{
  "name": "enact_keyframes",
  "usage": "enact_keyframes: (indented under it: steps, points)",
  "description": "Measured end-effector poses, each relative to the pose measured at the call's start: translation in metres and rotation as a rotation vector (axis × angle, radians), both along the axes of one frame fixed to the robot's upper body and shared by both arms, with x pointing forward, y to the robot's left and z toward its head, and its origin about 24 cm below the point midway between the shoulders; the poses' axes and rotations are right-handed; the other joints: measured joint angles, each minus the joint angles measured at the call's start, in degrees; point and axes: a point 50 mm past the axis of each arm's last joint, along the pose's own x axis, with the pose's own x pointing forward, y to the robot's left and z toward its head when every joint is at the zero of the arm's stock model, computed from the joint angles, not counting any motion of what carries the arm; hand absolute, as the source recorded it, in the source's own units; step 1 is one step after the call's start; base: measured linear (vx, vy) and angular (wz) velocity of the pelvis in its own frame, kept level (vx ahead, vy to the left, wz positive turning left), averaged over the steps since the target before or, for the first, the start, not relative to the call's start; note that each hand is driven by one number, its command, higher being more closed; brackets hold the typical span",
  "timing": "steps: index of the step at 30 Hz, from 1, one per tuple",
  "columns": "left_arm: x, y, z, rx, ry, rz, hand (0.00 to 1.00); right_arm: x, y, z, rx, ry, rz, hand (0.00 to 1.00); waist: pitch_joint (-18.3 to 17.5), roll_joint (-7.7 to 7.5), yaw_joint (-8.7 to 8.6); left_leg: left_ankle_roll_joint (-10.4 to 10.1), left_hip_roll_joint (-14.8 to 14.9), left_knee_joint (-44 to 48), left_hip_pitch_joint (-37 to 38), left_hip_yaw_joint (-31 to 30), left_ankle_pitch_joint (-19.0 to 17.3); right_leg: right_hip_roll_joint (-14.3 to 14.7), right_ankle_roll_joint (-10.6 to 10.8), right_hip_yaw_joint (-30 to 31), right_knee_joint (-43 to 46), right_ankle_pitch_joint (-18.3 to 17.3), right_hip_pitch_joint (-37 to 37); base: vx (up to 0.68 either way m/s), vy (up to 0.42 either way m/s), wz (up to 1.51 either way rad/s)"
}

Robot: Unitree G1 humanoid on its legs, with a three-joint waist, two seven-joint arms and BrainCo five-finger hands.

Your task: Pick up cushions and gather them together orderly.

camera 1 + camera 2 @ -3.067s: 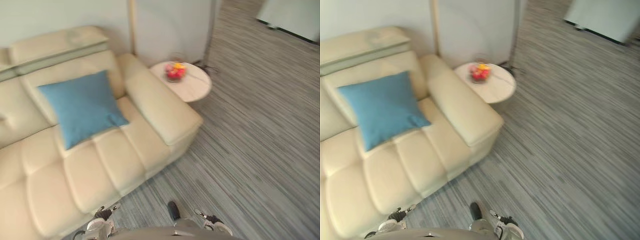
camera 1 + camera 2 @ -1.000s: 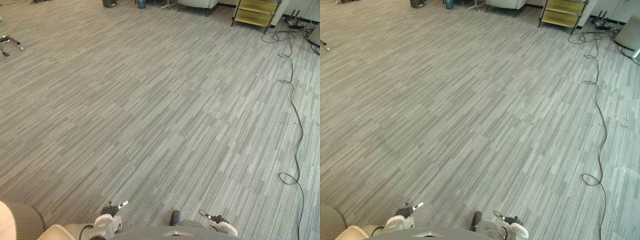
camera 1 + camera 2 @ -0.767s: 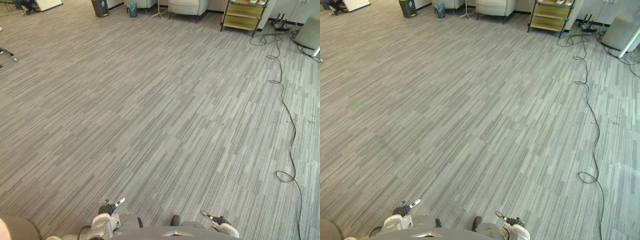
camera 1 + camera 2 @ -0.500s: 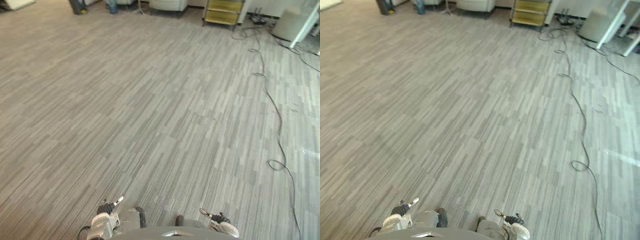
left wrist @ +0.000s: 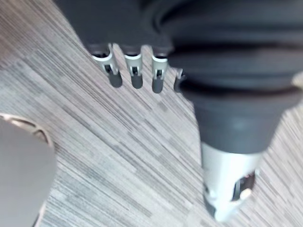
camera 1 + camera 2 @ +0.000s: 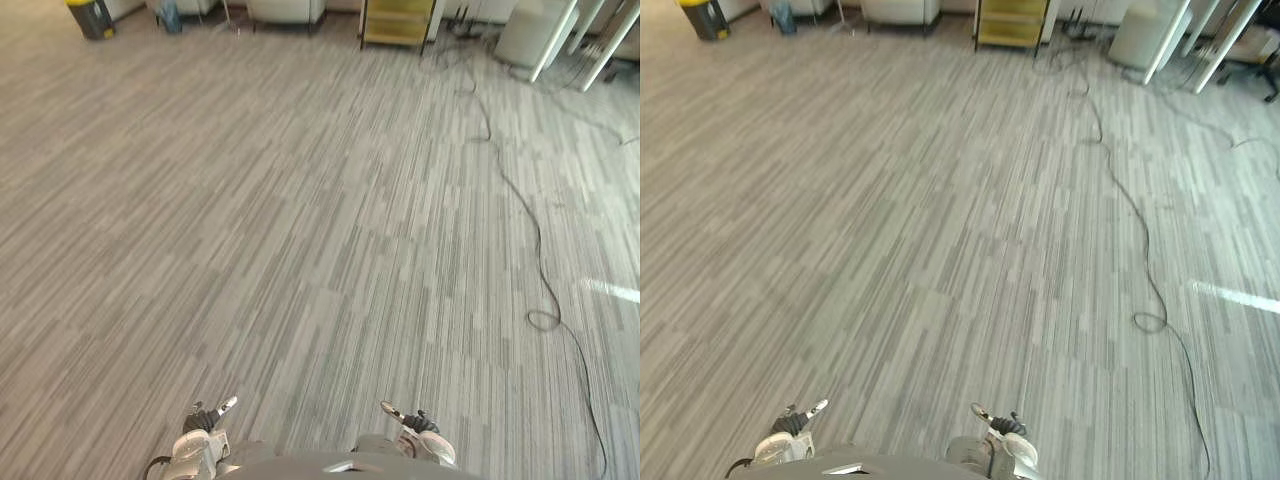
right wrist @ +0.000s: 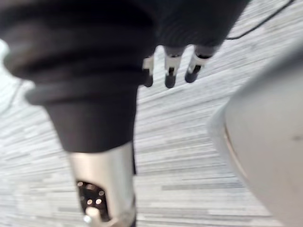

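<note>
Grey striped carpet (image 6: pixel 300 230) stretches out ahead of me. My left hand (image 6: pixel 200 438) hangs low at my side, and in the left wrist view its fingers (image 5: pixel 135 71) point straight down over the carpet with nothing in them. My right hand (image 6: pixel 415 432) hangs likewise at the other side. Its fingers (image 7: pixel 170 71) are straight and hold nothing.
Along the far wall stand a yellow shelf cart (image 6: pixel 398 22), a pale armchair (image 6: pixel 285 10) and a dark bin with a yellow top (image 6: pixel 92 17). A white unit with slanted white legs (image 6: pixel 530 35) stands at the far right.
The camera has swung away from the cream sofa with the blue cushion to open floor and keeps panning right. Both hands stay low at my sides.
</note>
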Motion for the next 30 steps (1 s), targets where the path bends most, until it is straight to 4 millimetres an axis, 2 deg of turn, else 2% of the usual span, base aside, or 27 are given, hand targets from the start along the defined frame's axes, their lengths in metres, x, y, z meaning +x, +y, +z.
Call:
enact_keyframes:
  steps: [1,2,3,4,5,6,7,8,9,10,12,13,14,15,16,17,18,19,21,24,25,26,27,28,29,30]
  points:
    - [-0.001,-0.001,-0.001,-0.003,0.011,-0.011,0.00,0.003,-0.001,0.001,-0.004,-0.010,0.000,0.00,-0.04,0.29,-1.30,-0.87,1.54,-0.91,2.67,-0.08,-0.78,-0.53,-2.30,-5.01,-1.61,-3.73,-3.58,0.21,-0.095,-0.04]
    - [-0.001,-0.001,-0.002,-0.004,0.015,-0.012,0.00,0.004,-0.001,0.001,-0.005,-0.012,0.001,0.00,-0.07,0.62,-1.67,-0.95,2.06,-1.78,3.87,-0.07,-0.73,-0.82,-3.27,-6.88,-2.95,-5.15,-4.98,0.31,-0.155,0.16]
    - [-0.003,-0.002,-0.003,-0.008,0.027,-0.012,0.00,0.003,-0.004,0.001,-0.009,-0.006,-0.001,0.00,-0.05,0.83,-2.38,-1.35,3.48,-3.66,6.08,-0.10,-0.50,-0.89,-5.15,-10.96,-7.23,-6.34,-7.17,0.27,-0.133,0.16]
    - [-0.004,-0.002,-0.003,-0.010,0.031,-0.013,0.00,0.001,-0.005,0.001,-0.010,0.001,-0.004,0.00,-0.04,0.95,-2.63,-1.57,4.17,-4.26,7.14,-0.22,-0.38,-0.73,-5.85,-12.56,-10.20,-6.40,-7.93,0.40,-0.196,0.20]
    - [-0.004,-0.002,-0.003,-0.009,0.032,-0.014,0.00,-0.002,-0.007,0.000,-0.010,0.006,-0.024,0.00,0.12,0.74,-2.80,-1.87,5.09,-5.73,9.02,-0.76,-0.20,0.15,-7.36,-14.60,-17.82,-5.35,-9.14,0.46,-0.234,0.15]
    - [-0.004,-0.001,-0.003,-0.007,0.033,-0.015,0.00,-0.003,-0.008,0.000,-0.010,0.007,-0.027,0.00,0.25,0.53,-2.89,-1.94,5.35,-6.04,9.91,-1.51,-0.16,0.82,-7.79,-15.34,-23.24,-3.61,-9.24,0.62,-0.304,0.10]
    - [-0.004,0.000,-0.003,-0.003,0.036,-0.016,0.00,-0.009,-0.007,-0.003,-0.003,0.024,-0.037,0.00,0.51,0.44,-2.96,-2.08,5.50,-6.10,11.77,-3.47,-0.09,2.06,-10.51,-15.04,-32.30,5.90,-8.02,0.44,-0.218,-0.04]
    - [-0.003,-0.004,-0.004,-0.017,0.043,-0.019,0.00,-0.007,-0.011,-0.002,-0.009,0.022,-0.039,0.00,0.45,1.80,-2.87,-2.37,6.79,-5.88,12.50,-4.06,0.45,3.18,-10.43,-16.16,-33.11,5.41,-6.50,0.55,-0.232,-0.17]
    - [-0.002,-0.013,-0.005,-0.042,0.044,-0.023,0.00,0.003,-0.012,0.000,-0.013,0.008,-0.032,0.00,0.86,2.87,-2.71,-3.27,6.77,-4.94,10.65,-6.90,1.74,4.09,-10.97,-15.45,-35.54,5.76,-5.15,0.47,-0.199,-0.19]
    - [0.007,-0.017,-0.003,-0.050,0.016,-0.034,0.00,0.008,-0.013,0.001,-0.009,0.003,-0.036,0.00,1.80,2.91,-2.76,-3.70,5.30,-5.75,10.18,-10.11,2.83,3.74,-11.15,-14.40,-35.99,5.83,-4.17,0.60,-0.263,-0.06]
    - [0.010,-0.023,-0.003,-0.064,0.006,-0.031,0.00,0.005,-0.016,0.000,-0.010,0.019,-0.048,0.00,1.90,3.34,-3.03,-3.62,5.18,-5.89,9.33,-12.68,7.71,3.49,-11.74,-14.31,-36.26,5.40,-1.59,0.29,-0.134,0.13]
    - [0.009,-0.024,-0.003,-0.064,0.004,-0.034,0.00,0.001,-0.016,-0.002,-0.008,0.031,-0.048,0.00,1.60,3.63,-3.25,-3.76,5.66,-2.48,8.89,-14.01,9.70,3.68,-11.62,-14.63,-36.76,4.27,1.12,0.28,-0.092,0.20]
    - [0.007,-0.025,-0.003,-0.066,0.004,-0.031,0.00,-0.003,-0.013,-0.003,-0.003,0.039,-0.045,0.00,0.70,4.05,-3.59,-4.20,5.87,3.29,6.65,-15.53,10.36,3.79,-10.56,-14.74,-37.99,2.17,3.00,0.35,-0.106,0.19]
    - [0.008,-0.023,-0.002,-0.062,-0.001,-0.025,0.00,-0.004,-0.012,-0.003,-0.005,0.039,-0.035,0.00,0.19,3.15,-3.85,-4.26,5.87,8.48,4.51,-16.17,10.39,3.79,-9.87,-14.63,-39.01,0.75,4.06,0.24,-0.056,0.10]
    - [0.009,-0.023,-0.001,-0.061,-0.009,-0.023,0.00,-0.003,-0.012,-0.003,-0.008,0.037,-0.026,0.00,0.26,3.33,-3.93,-4.98,6.28,14.16,2.02,-16.51,10.82,4.04,-9.79,-14.71,-39.41,0.37,4.89,0.25,-0.047,0.02]
    - [0.015,-0.024,0.001,-0.061,-0.026,-0.020,0.00,-0.002,-0.014,-0.001,-0.019,0.023,-0.024,0.00,0.68,4.22,-4.29,-8.29,7.69,26.09,-3.79,-17.40,14.74,4.68,-9.84,-15.30,-40.42,0.00,6.59,0.27,-0.039,-0.21]
    - [0.016,-0.022,0.001,-0.059,-0.031,-0.011,0.00,-0.003,-0.016,0.001,-0.030,0.016,-0.022,0.00,1.03,4.82,-3.98,-9.27,9.17,35.93,-8.30,-16.35,24.32,5.70,-10.22,-14.15,-42.01,-0.54,9.00,0.26,-0.012,-0.36]
    - [0.012,-0.018,0.001,-0.050,-0.023,-0.005,0.00,-0.002,-0.016,0.001,-0.034,0.010,-0.022,0.00,1.28,4.60,-3.50,-9.03,10.30,40.00,-9.89,-14.99,27.34,6.15,-11.02,-13.31,-43.12,-1.11,10.64,0.25,0.026,-0.58]
    - [0.012,-0.015,0.001,-0.039,-0.028,-0.008,0.00,-0.009,-0.017,0.000,-0.026,0.021,-0.041,0.00,1.54,4.73,-3.20,-5.98,12.98,47.49,-15.02,-10.37,19.82,6.62,-10.96,-10.97,-46.01,-2.36,15.64,0.28,0.037,-0.43]
    - [0.015,-0.011,0.004,-0.030,-0.051,-0.006,0.00,-0.014,-0.017,-0.002,-0.020,0.043,-0.046,0.00,1.65,4.45,-1.94,-5.27,13.30,43.38,-22.25,-6.16,12.40,5.24,-10.09,-8.87,-51.43,-2.88,21.63,0.27,0.086,-0.36]
    - [0.016,-0.010,0.005,-0.024,-0.055,-0.010,0.00,-0.014,-0.016,-0.002,-0.019,0.044,-0.042,0.00,1.69,4.39,-1.88,-5.40,13.21,40.84,-23.43,-5.18,11.42,4.70,-9.80,-8.81,-52.43,-3.04,22.88,0.35,0.167,-0.35]
    - [0.013,-0.009,0.004,-0.020,-0.049,-0.019,0.00,-0.013,-0.014,-0.002,-0.016,0.044,-0.033,0.00,1.79,4.06,-1.76,-5.52,12.21,30.17,-24.60,-2.25,10.24,3.20,-8.56,-8.34,-54.25,-3.45,25.44,0.42,0.203,-0.36]
    - [0.012,-0.009,0.004,-0.018,-0.048,-0.020,0.00,-0.013,-0.014,-0.003,-0.014,0.044,-0.035,0.00,1.81,4.00,-1.31,-5.53,10.37,17.41,-24.58,-0.96,10.91,1.75,-6.78,-7.54,-54.98,-4.74,27.33,0.52,0.259,-0.34]
    - [0.010,-0.009,0.004,-0.016,-0.045,-0.015,0.00,-0.013,-0.014,-0.003,-0.013,0.045,-0.036,0.00,1.82,4.03,-1.22,-5.73,9.34,11.50,-24.78,-1.34,12.21,1.18,-6.09,-7.22,-55.35,-5.58,28.44,0.50,0.281,-0.30]
    - [0.011,-0.007,0.005,-0.011,-0.057,-0.001,0.00,-0.014,-0.012,-0.003,-0.009,0.049,-0.036,0.00,1.68,3.72,-0.64,-4.93,7.98,5.22,-25.98,-2.62,17.90,0.11,-5.02,-6.09,-56.08,-7.47,30.29,0.55,0.346,-0.40]
    - [0.010,-0.002,0.005,0.006,-0.057,-0.008,0.00,-0.014,-0.006,-0.005,0.007,0.054,-0.026,0.00,0.84,1.56,0.50,-2.25,5.36,6.39,-25.89,-1.57,17.64,-1.67,-7.06,-3.43,-57.48,-8.72,31.21,0.57,0.339,-0.30]
